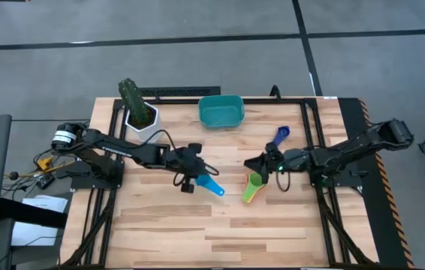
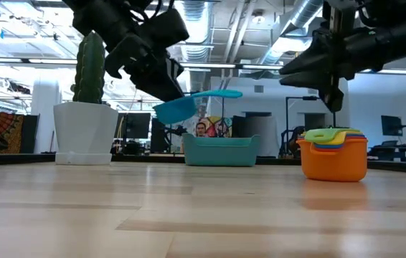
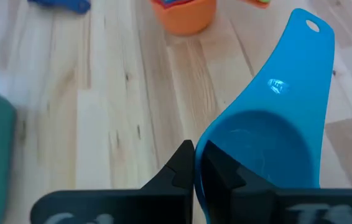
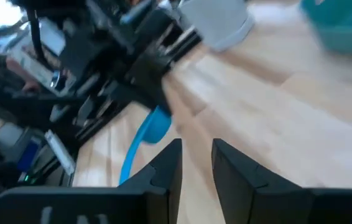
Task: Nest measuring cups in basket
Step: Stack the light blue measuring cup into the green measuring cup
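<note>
My left gripper (image 1: pixel 191 178) holds a light blue measuring cup (image 1: pixel 213 187) in the air over the table's middle; its handle (image 2: pixel 221 94) points away from the fingers. An orange cup with yellow and green cups nested inside (image 2: pixel 334 153) stands on the table (image 1: pixel 254 187). My right gripper (image 1: pixel 257 163) hovers open just above and beside this stack (image 2: pixel 332 92), touching nothing. A dark blue cup (image 1: pixel 281 135) lies farther back on the right. The teal basket (image 1: pixel 221 110) sits at the far edge. My left gripper is shut on the light blue cup's bowl wall, at the rim opposite the handle (image 3: pixel 198 155). One finger (image 3: pixel 222 177) is inside the bowl and the other (image 3: pixel 176 169) outside. The cup is lifted clear of the table, tilted, its handle sticking out level.
A white pot with a green cactus (image 1: pixel 137 109) stands at the far left, beside the basket. Black frame rails (image 1: pixel 311 127) run along the table's left, right and far sides. Bare wood (image 1: pixel 220 232) lies along the near half of the table.
</note>
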